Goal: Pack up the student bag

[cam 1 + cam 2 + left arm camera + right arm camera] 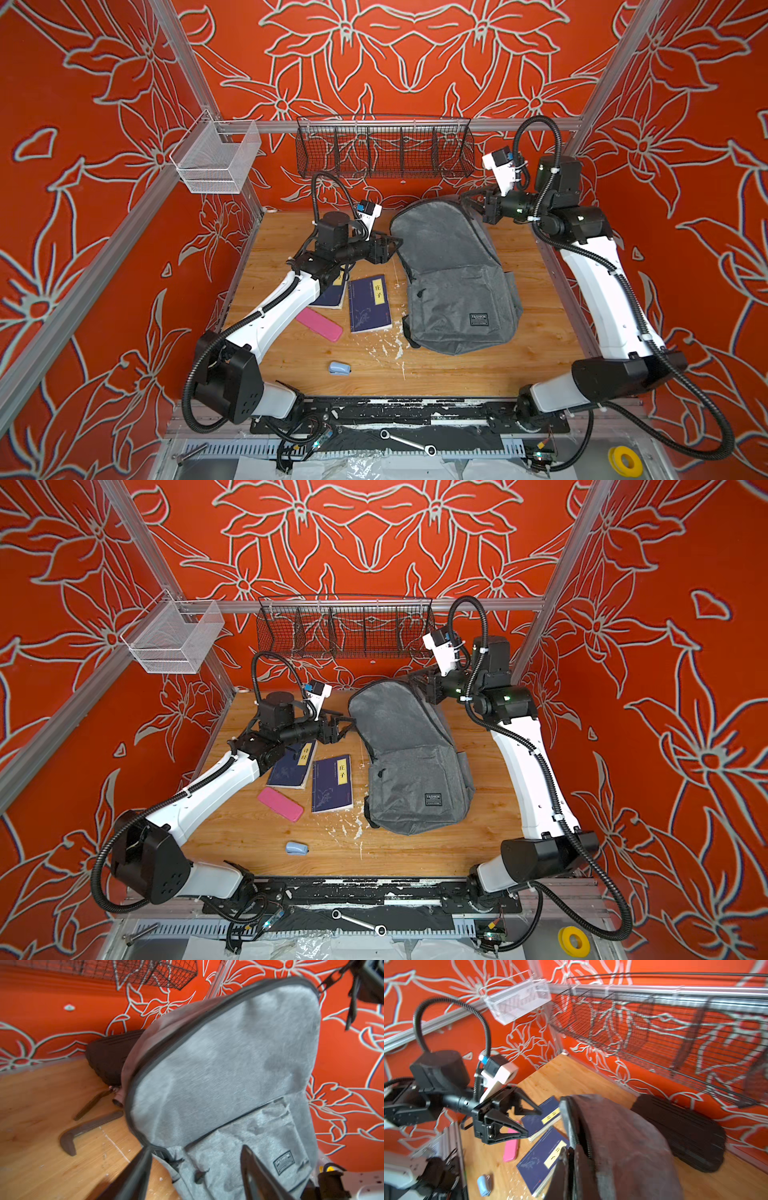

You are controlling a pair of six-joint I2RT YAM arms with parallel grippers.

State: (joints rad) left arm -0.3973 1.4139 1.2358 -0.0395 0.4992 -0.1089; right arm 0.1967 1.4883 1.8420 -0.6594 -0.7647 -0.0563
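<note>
You are pinching the top of the soft, sagging grey backpack (449,266) in the right gripper (468,203), left gripper (534,1122) hovering spread-fingered beside its zipper edge, probably the firmer hold.

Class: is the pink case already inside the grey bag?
No, the pink case lies on the wooden table, outside the student bag.

Wood table (498,374) — student bag (449,270), 2 books (369,303), pink case (319,324), blk case (685,1132), blue item (339,368)

Grey matt cloth student bag (449,266); scuffed wood table (498,374).
</note>
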